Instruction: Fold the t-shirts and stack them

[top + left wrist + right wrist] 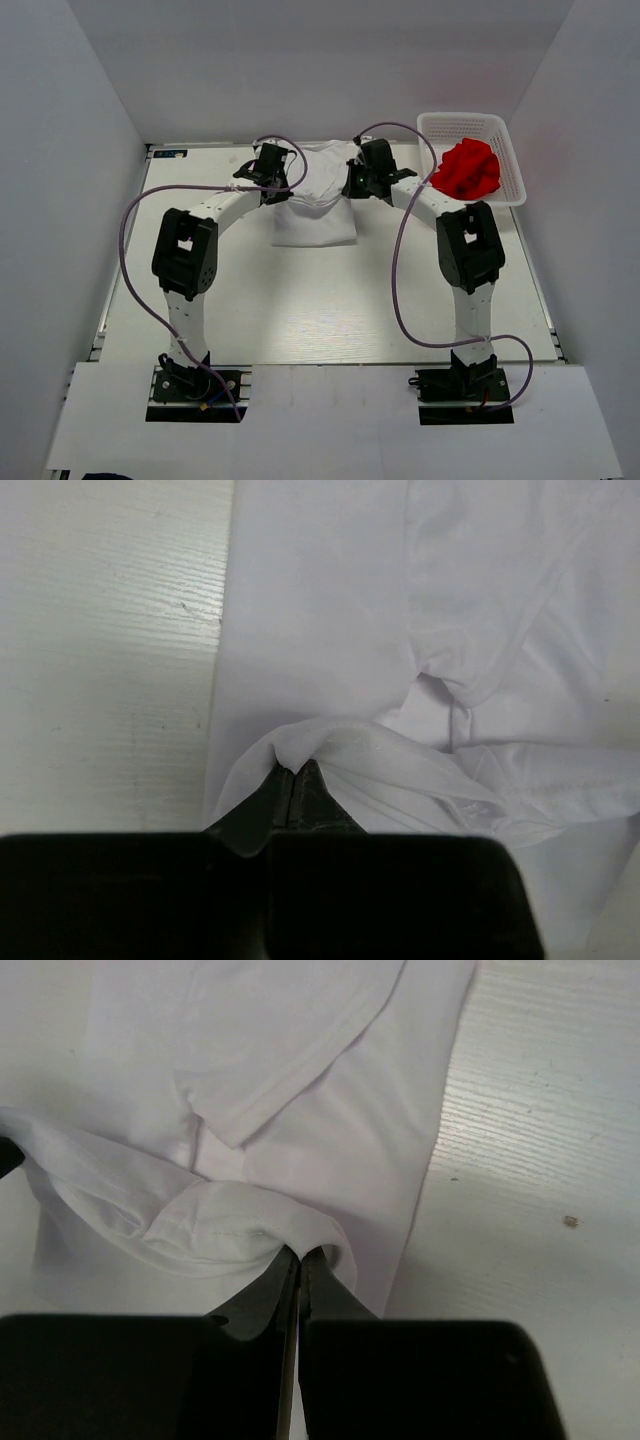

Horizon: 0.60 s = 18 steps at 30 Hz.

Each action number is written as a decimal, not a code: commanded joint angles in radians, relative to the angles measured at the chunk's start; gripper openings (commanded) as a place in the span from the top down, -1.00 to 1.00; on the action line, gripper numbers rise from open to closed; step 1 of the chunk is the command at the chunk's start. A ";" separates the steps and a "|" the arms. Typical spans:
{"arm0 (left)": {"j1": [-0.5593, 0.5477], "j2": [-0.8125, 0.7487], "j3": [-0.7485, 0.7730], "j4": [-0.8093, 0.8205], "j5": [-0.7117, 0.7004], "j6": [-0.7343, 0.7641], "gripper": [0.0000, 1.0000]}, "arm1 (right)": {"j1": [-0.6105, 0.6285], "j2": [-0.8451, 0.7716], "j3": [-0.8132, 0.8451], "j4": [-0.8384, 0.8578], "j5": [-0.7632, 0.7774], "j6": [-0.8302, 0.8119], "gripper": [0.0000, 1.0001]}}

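White shirt (316, 212) lies on the table (300, 310), far middle, between the two arms, partly folded with a sleeve turned in. Left hand (296, 776) is closed, pinching a raised fold of the shirt's left edge. Right hand (300, 1256) is likewise closed on a lifted fold at the right edge. Red shirt (467, 170) sits bunched in the white basket (432, 124) at the far right, well apart from the white shirt.
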 commanded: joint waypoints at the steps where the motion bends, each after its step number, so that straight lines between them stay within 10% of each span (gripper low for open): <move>1: 0.014 -0.002 0.049 0.010 0.045 0.005 1.00 | -0.017 0.046 0.049 0.043 -0.032 0.022 1.00; 3: 0.023 0.012 0.059 0.010 0.045 -0.006 1.00 | -0.019 0.078 0.072 0.040 -0.050 0.043 1.00; 8: 0.072 0.035 0.068 0.070 0.023 -0.044 -0.31 | -0.048 0.167 0.199 0.051 -0.084 0.078 0.15; 11: 0.119 0.136 0.272 0.062 0.038 -0.032 -0.62 | -0.072 0.246 0.354 0.046 -0.125 0.060 -0.81; 15: 0.133 0.314 0.661 -0.258 0.106 -0.001 -0.87 | -0.069 0.222 0.373 0.017 -0.211 0.013 -0.81; 18: 0.123 0.173 0.434 -0.115 0.106 0.010 -0.99 | -0.060 0.067 0.110 0.081 -0.228 -0.003 -0.81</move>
